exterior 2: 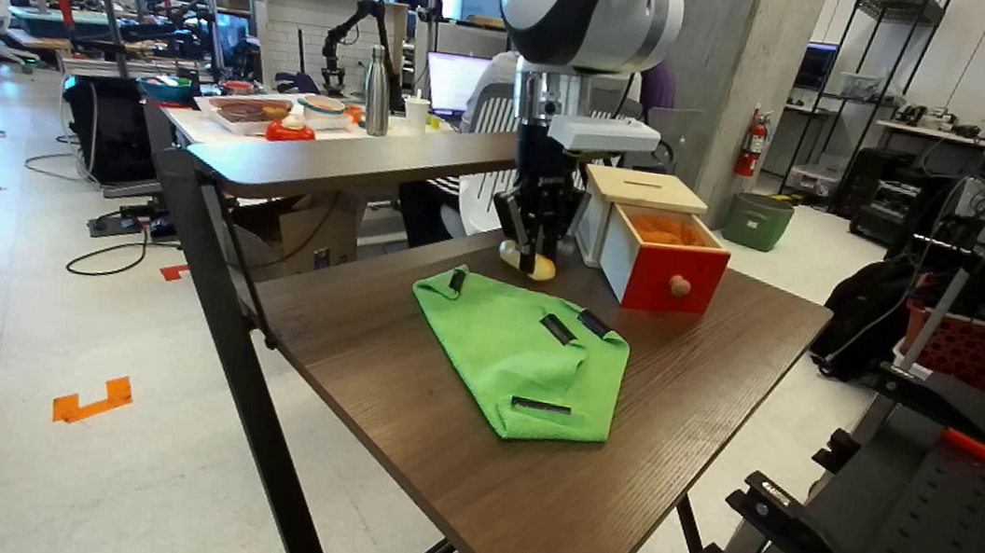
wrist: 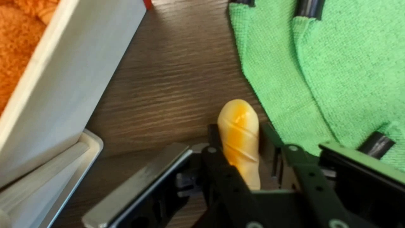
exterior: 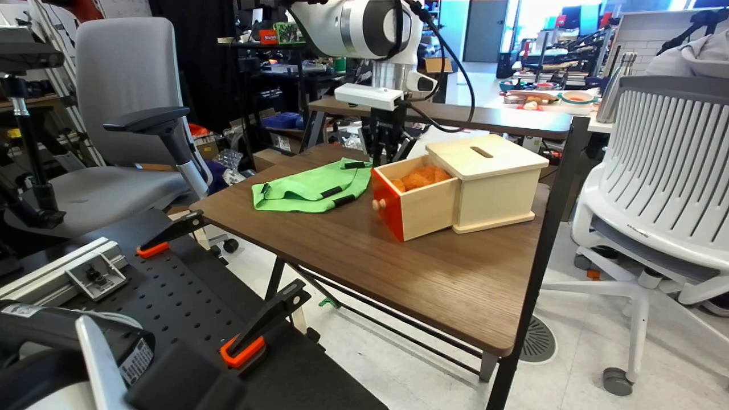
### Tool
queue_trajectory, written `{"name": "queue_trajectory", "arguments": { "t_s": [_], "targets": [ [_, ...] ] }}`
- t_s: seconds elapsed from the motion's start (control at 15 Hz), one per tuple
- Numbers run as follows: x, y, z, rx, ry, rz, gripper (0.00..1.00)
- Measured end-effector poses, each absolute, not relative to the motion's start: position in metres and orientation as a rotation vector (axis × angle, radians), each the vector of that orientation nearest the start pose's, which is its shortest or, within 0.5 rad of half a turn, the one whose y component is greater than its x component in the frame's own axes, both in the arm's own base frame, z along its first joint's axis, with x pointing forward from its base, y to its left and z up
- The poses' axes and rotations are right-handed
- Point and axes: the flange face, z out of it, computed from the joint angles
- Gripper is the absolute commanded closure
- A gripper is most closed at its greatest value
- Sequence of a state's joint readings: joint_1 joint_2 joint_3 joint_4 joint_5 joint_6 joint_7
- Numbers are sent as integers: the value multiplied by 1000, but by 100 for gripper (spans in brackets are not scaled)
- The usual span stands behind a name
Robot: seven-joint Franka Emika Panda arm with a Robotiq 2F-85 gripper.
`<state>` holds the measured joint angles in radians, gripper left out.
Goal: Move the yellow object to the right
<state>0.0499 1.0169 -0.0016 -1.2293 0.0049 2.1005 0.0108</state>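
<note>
1. Your black, jointed fingers (wrist: 227, 180) flank the long sides of the small, elongated yellow object (wrist: 239, 139), likely because its narrow width suits a pinch; whether they squeeze it, I cannot tell.
2. It sits low at the brown, wood-grained surface (wrist: 164, 88), between the pale wooden box (exterior: 495, 193) with its red-fronted drawer (exterior: 430, 210) and the green fabric cloth (wrist: 341, 79).
3. Those near neighbours suggest you lift before moving right.

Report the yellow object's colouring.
The yellow object is pale yellow, streaked orange; the wrist view shows it best.
</note>
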Motion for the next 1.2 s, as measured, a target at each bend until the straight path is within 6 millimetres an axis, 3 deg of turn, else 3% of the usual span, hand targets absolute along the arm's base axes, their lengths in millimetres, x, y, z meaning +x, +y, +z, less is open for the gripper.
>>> {"name": "queue_trajectory", "arguments": {
  "t_s": [0.27,0.6,0.93,1.2],
  "targets": [
    [714,60,159,-3116,-117,365,91],
    [660,69,205,-3079,-157,652,91],
    [613,32,262,-3093,-67,747,91],
    [594,-34,293,-3107,153,676,91]
  ]
}}
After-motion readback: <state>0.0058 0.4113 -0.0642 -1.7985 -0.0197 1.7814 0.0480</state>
